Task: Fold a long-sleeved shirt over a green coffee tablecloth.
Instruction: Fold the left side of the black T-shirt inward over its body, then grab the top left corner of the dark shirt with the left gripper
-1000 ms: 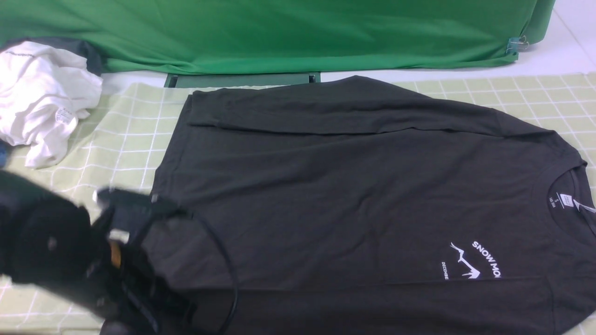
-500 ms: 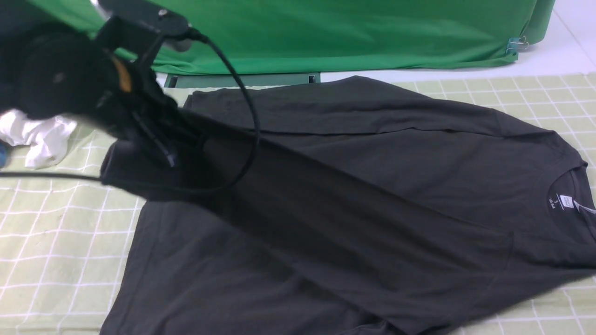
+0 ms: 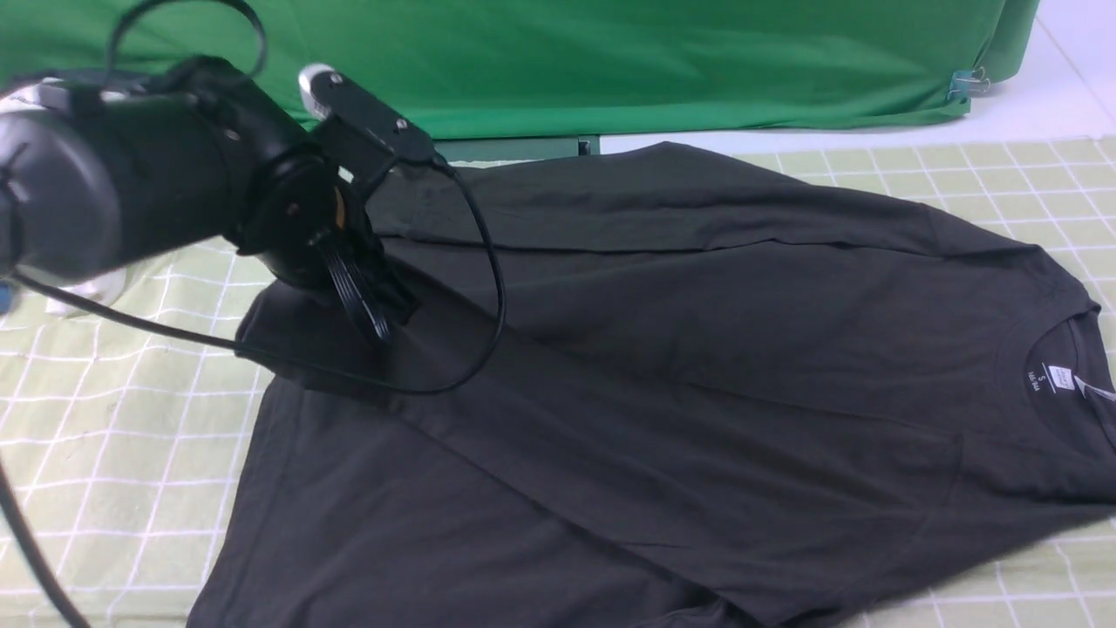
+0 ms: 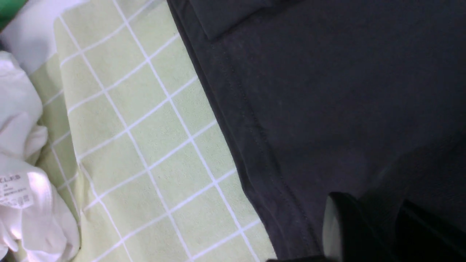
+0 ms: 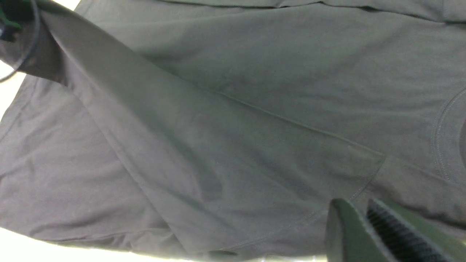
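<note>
Over long-sleeved shirt (image 3: 697,349) hem | left claw (image 3: 379,321) angled downward at fold

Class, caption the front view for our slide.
Black shirt, one sleeve folded across under the left fingers, on checked tablecloth.

Bare along the near left of the green coffee tablecloth (image 3: 113,453), flat on the desk, with room for a claw to come in low. Likewise bare at the far right, beyond the shoulder of the long-sleeved shirt (image 3: 697,375), and in a thin strip at the near right corner. Blocked at the far left by the left arm (image 3: 131,174), stretched rightward over the cloth, and by the left claw (image 3: 370,310) low over the shirt's folded-over sleeve. Fouled just beside it by a black cable (image 3: 493,288) looping over the shirt. Crowded at the far left edge by a crumpled white garment (image 4: 22,182). Closed off along the far side by hanging bright green fabric (image 3: 610,61). Open above the shirt's middle and right.
</note>
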{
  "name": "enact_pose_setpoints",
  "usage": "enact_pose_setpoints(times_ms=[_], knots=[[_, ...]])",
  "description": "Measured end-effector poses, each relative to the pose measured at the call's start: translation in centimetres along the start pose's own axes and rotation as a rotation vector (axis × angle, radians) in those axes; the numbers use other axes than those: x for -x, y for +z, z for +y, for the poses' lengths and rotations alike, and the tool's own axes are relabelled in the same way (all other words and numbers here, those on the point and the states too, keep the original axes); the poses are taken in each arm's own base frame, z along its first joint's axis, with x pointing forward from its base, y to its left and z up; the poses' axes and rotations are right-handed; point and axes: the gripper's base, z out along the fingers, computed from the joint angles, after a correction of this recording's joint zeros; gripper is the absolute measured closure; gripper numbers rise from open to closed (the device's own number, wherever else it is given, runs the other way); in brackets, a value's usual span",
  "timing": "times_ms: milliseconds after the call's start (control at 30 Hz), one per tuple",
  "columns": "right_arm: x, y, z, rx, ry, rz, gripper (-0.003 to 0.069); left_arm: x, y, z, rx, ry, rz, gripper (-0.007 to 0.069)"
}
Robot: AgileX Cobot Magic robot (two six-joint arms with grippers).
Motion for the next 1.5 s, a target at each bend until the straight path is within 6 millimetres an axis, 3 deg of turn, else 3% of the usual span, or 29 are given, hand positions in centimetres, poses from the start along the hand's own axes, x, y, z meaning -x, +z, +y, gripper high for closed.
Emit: enact_pose_setpoints(times_ms=[233,400,600,733,1000,1233,1333,1500], knots=[[0.0,0.0,0.0,0.000,0.000,0.000,0.0564,-0.2,1.2,-0.1,0.005,-0.041,0.023,0.0321],[0.0,0.0,0.0,0.000,0.000,0.000,0.0557,0.2,1.1,2.1,0.032,-0.196,-0.001,0.0224],[0.0,0.0,0.0,0.000,0.000,0.000,0.0556,2.1,0.6,6.3,0.008,-0.434,-0.112,0.0202],[0.0,0.0,0.0,0.000,0.000,0.000,0.0552,3.6,1.6,8.1,-0.035,-0.550,-0.150,0.0201],[-0.1,0.0,0.0,0.003,0.000,0.009,0.0545,6.7,7.8,9.0,-0.138,-0.675,-0.140,0.0201],[-0.1,0.0,0.0,0.003,0.000,0.010,0.0545,7.1,13.7,8.1,-0.159,-0.670,-0.036,0.0201],[-0.1,0.0,0.0,0.005,0.000,0.016,0.0545,6.8,15.4,7.8,-0.146,-0.651,0.007,0.0201],[-0.2,0.0,0.1,0.006,0.000,0.020,0.0540,6.7,16.2,7.8,-0.132,-0.635,0.017,0.0201]])
